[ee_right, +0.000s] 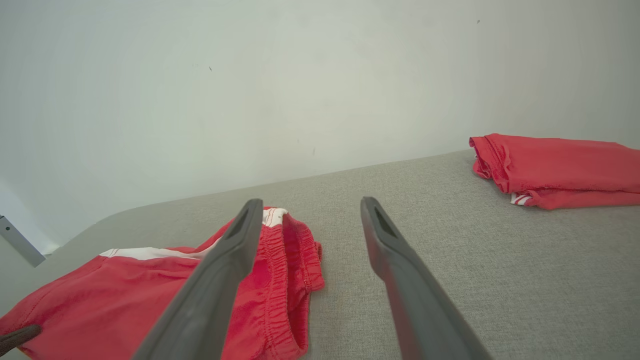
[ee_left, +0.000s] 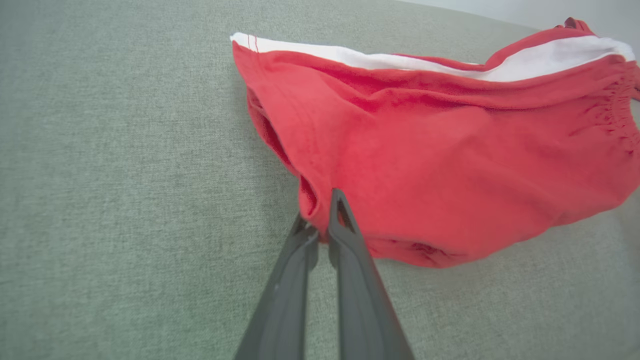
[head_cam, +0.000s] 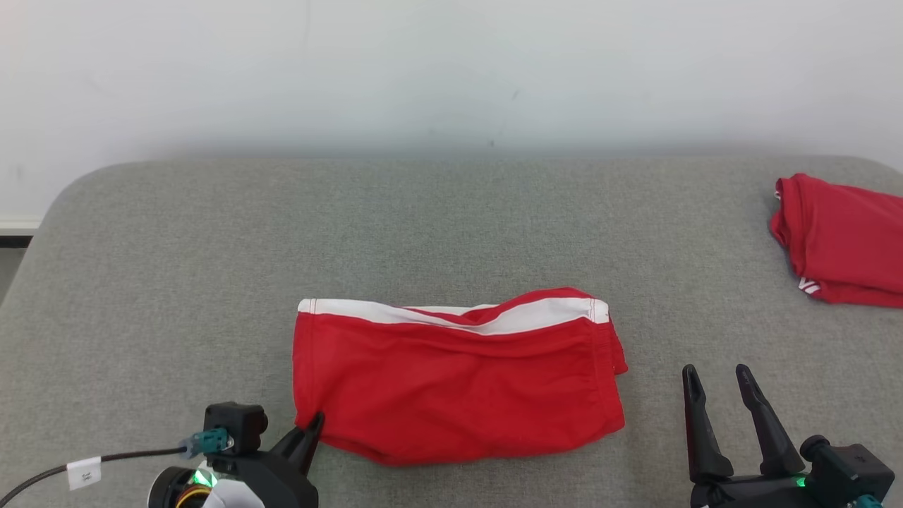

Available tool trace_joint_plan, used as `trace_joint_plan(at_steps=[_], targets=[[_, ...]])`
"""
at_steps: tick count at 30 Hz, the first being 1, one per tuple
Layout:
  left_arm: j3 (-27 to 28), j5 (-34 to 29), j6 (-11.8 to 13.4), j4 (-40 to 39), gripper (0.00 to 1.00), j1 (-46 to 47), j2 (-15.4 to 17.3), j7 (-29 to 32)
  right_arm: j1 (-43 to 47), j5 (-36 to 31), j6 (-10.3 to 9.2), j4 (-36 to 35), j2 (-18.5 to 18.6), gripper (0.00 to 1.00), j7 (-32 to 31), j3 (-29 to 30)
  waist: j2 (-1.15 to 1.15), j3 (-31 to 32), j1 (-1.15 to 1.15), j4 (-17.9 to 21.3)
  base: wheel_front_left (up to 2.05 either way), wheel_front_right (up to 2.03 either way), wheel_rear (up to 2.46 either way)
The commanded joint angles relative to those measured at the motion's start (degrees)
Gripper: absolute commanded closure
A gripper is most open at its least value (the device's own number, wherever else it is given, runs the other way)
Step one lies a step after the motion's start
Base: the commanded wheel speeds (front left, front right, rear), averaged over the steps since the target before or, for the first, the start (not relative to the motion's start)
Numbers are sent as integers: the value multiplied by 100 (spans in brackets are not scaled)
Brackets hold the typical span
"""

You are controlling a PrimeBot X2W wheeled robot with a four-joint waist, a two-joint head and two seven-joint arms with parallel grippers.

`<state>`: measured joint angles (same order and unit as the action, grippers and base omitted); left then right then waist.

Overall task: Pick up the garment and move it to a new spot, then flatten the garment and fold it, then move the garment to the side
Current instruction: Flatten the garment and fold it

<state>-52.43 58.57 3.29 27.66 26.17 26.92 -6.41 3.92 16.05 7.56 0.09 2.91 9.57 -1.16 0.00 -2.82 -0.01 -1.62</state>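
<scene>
The garment is a pair of red shorts with a white stripe along its far edge, folded into a wide band at the middle of the grey padded surface. My left gripper sits at its near left corner, shut on the red fabric; in the left wrist view the garment bunches between the fingers of the left gripper. My right gripper stands open just right of the shorts, empty. In the right wrist view the right gripper frames the elastic waistband end of the garment.
A second red garment, folded, lies at the far right edge of the surface, also shown as a folded red garment in the right wrist view. A pale wall rises behind. A cable trails from the left wrist.
</scene>
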Motion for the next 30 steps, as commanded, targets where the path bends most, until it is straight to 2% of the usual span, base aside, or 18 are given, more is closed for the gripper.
trace_joint_plan(at_steps=[1, 5, 6, 7, 12, 16, 19, 24, 30], targets=[[24, 0, 44, -51, 100, -74, 57, -37, 55, -49, -16, -8, -2, 0, -10, 10, 0, 61, 1, -57, 0, 0, 0], [46, 24, 246, -248, 100, -309, 55, -147, 78, -70, -16, -6, -1, 0, -38, 19, 0, 94, 1, -78, 0, 0, 0], [50, -33, 298, -285, 35, -327, 69, -216, 79, -78, -15, -5, -2, 0, -42, 12, 0, 99, 1, -79, 0, 0, 0], [74, -57, 340, -316, 0, -350, 74, -298, 81, -83, -16, -6, -2, 0, -37, 7, 0, 103, 1, -80, 0, 0, 0], [440, -61, 548, -470, 0, -522, 47, -749, 108, -106, -16, -29, -1, 0, -59, 35, 0, 159, 1, -102, 0, 0, 0], [1084, -236, 756, -688, 0, -707, -17, -873, 135, -117, -15, -49, -2, 0, -58, 108, 0, 205, 1, -182, 0, 0, 0], [1742, -820, 890, -1041, 0, -934, -62, -878, 154, -133, -16, -64, -1, 0, -68, 150, 0, 242, 1, -258, 0, 0, 0], [2664, -1743, 974, -1564, 0, -1385, -182, -877, 188, -133, -16, -91, -1, 0, -83, 158, 0, 306, 1, -335, 0, 0, 0], [3525, -2549, 921, -2053, 0, -1880, -436, -878, 206, -119, -16, -73, -1, 0, -76, 176, 0, 368, 1, -382, 0, 0, 0]])
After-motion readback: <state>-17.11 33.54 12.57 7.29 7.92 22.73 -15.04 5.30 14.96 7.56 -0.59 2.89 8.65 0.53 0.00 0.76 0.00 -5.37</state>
